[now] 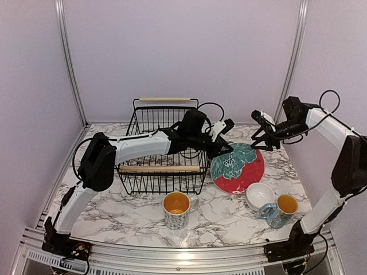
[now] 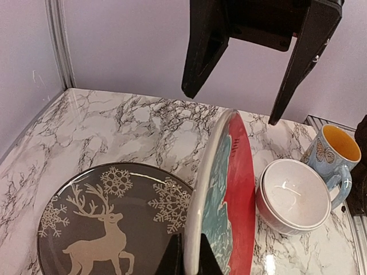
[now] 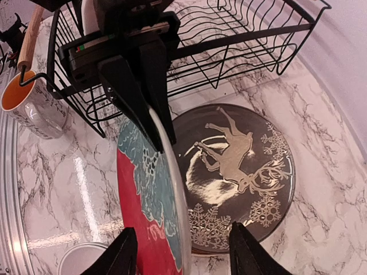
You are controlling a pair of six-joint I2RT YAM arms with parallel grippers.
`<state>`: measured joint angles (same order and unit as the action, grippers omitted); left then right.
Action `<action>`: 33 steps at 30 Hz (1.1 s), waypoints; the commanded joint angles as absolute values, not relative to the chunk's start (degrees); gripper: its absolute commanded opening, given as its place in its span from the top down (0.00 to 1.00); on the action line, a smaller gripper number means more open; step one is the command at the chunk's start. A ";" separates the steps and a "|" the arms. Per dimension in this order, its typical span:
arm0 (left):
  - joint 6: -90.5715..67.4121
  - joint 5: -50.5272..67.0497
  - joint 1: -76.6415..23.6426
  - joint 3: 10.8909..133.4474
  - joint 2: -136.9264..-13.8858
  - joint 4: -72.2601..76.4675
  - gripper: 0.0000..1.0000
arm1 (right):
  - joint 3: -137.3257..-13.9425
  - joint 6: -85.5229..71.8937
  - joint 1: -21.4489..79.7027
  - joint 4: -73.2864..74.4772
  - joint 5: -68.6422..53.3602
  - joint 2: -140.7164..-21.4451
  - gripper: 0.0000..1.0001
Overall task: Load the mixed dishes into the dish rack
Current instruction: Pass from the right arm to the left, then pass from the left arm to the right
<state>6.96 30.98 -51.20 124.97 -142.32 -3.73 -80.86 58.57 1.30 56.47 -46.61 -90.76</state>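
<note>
Marble tabletop (image 1: 229,223) carries everything. The red plate (image 1: 241,169) stands tipped up just right of the dish rack (image 1: 160,168), with the flat reindeer plate (image 3: 241,149) on its far side. The left gripper (image 3: 160,137) pinches the plate's rack-side rim. The right gripper (image 3: 182,226) is spread and straddles the opposite rim without clamping.

The painted face looks near, toward the white bowl (image 2: 295,197), and the back looks far. The edge line runs left to right.

To rack it well, I judge the pinch should be firm and the plate carried edge-up over the rack's right wall, then lowered between wires.
</note>
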 commanded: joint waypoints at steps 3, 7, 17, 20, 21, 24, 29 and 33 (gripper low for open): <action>8.69 30.17 -52.08 123.45 -134.29 5.73 1.00 | -83.18 62.38 0.95 68.09 -46.93 -93.22 0.46; 9.79 29.28 -52.59 121.79 -132.26 6.42 1.00 | -82.20 61.26 0.96 67.39 -46.17 -93.08 0.45; 13.43 25.41 -54.29 114.10 -125.99 11.36 1.00 | -81.12 58.96 1.98 65.30 -46.90 -94.65 0.50; 13.23 25.59 -54.61 114.08 -125.54 11.99 1.00 | -80.40 57.57 3.57 63.49 -47.18 -94.42 0.51; 13.33 25.46 -54.78 114.16 -125.35 11.96 1.00 | -80.34 57.31 4.13 63.14 -47.20 -94.33 0.51; 14.05 25.23 -55.02 114.60 -125.17 11.23 1.00 | -80.53 56.78 5.11 62.76 -47.51 -93.89 0.58; 14.35 24.75 -55.02 114.61 -125.29 10.51 1.00 | -81.44 56.97 5.09 63.92 -47.84 -93.47 0.71; 14.26 24.95 -55.02 115.18 -125.78 9.55 1.00 | -81.45 57.13 5.01 64.87 -48.07 -92.89 0.73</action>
<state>14.46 23.55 -54.81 112.97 -130.78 2.13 -80.38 57.19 4.89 63.88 -47.18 -93.95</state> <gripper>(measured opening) 0.059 0.272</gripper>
